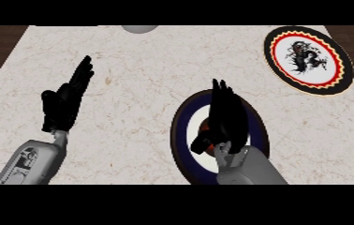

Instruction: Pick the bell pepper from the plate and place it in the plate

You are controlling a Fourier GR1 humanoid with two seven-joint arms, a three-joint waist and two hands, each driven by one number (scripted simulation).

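A plate (182,128) with a dark blue rim and white ring lies at the lower middle right of the counter. My right hand (227,118) hovers over its centre with fingers straight, pointing away from me. A bit of red-orange, the bell pepper (205,126), peeks out beside the thumb; most of it is hidden under the hand. A second plate (337,62), with a black, red and yellow rim and a dark figure on white, sits at the far right. My left hand (63,102) rests open at the left, fingers up.
A pale grey rounded object (140,28) shows at the counter's far edge, cut off by the view. The marble counter (138,78) ends in dark wood at the far left and right corners.
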